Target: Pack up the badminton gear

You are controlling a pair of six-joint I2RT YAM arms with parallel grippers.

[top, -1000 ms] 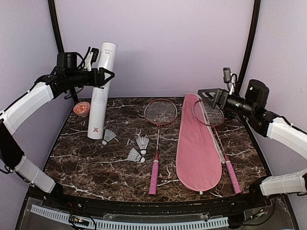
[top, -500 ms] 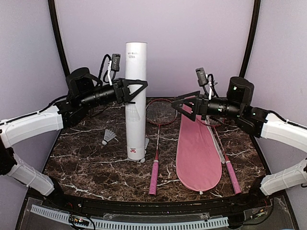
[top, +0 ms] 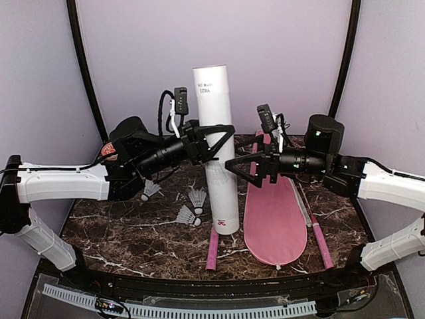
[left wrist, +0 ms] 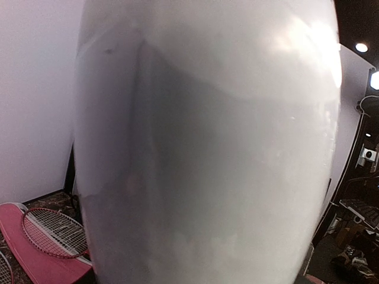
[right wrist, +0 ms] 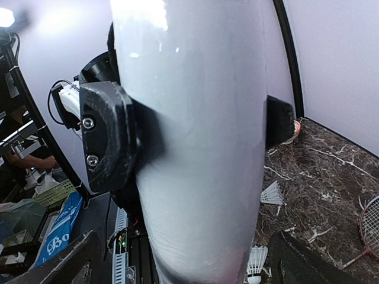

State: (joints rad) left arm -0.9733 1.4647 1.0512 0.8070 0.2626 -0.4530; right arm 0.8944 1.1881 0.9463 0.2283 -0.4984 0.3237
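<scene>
The long white cardboard tube (top: 216, 113), smooth and round, stood upright in the middle with the jaws of the left gripper (top: 222, 143) closed tight around it. Its bottom end was well above the dark marble surface (top: 119, 229), by a red-framed racket (top: 212, 247). The right gripper (top: 236, 167) was just beside the tube with its jaws wide apart, and I cannot tell if they touched it. Three white feather shuttlecocks (top: 198, 198) lay near its left and the long pink bag (top: 272, 212) near its right, so room was tight low down and open up high.

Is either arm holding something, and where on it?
Left end effector clamps the white tube around its middle; right end effector is open, holding nothing.
</scene>
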